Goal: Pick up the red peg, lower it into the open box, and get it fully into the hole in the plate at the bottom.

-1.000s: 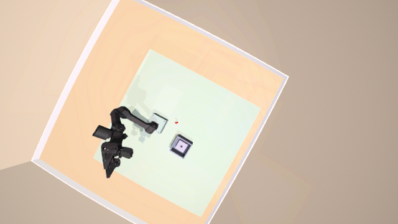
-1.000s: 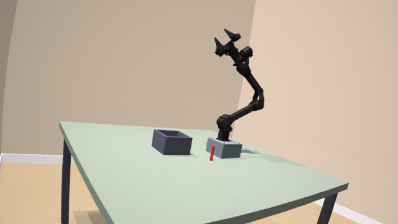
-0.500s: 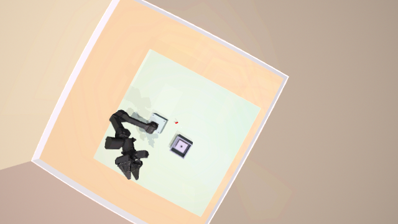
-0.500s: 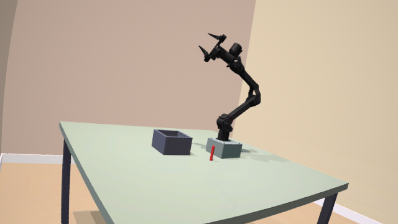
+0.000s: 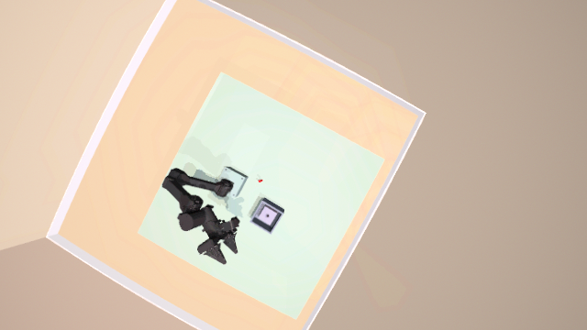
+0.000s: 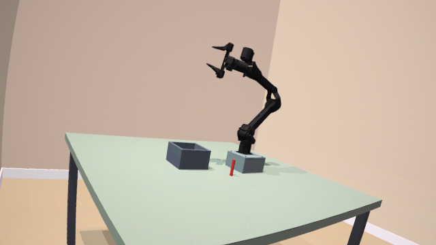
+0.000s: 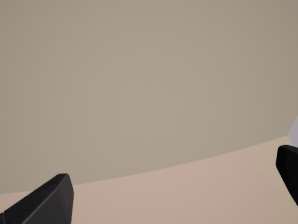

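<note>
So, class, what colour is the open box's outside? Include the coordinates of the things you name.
Dark blue-grey; the open box (image 5: 271, 229) (image 6: 194, 159) shows it best in the exterior view.

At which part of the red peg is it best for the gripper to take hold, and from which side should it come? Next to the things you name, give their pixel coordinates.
Probably the upper part of the red peg (image 5: 260, 181) (image 6: 232, 167), approached from above, with the open fingers (image 6: 214, 69) closing on opposite sides. It is slim and stands nearly upright, leaning slightly, so its top is exposed and its lower end stays free for the hole.
</note>
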Available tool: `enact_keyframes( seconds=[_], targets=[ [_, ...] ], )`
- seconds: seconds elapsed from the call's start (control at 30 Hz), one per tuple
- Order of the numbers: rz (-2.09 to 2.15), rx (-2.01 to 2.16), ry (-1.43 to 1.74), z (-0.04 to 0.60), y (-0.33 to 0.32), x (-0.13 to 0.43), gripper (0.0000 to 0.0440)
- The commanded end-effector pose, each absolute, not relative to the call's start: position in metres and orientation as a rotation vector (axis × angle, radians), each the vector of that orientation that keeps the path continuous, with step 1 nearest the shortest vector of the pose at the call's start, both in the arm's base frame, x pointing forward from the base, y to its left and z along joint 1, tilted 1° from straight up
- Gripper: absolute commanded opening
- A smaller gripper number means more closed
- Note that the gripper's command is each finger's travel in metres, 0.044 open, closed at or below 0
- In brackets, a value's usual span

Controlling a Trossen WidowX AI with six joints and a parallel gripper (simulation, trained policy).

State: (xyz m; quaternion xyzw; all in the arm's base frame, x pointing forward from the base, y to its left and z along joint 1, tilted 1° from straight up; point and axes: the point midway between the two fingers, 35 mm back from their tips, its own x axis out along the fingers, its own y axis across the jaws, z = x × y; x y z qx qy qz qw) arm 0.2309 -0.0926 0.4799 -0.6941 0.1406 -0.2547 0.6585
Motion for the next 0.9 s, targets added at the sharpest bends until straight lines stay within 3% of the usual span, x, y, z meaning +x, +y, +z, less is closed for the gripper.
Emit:
enact_keyframes(
  seconds=[0.0, 0.87],
  targets=[
    [-0.502, -1.467, 0.335, 0.458, -0.088, 0.247, 0.0440],
    [-0.144, -0.698, 0.602, 0.298, -0.014, 0.305, 0.0440]
  ],
)
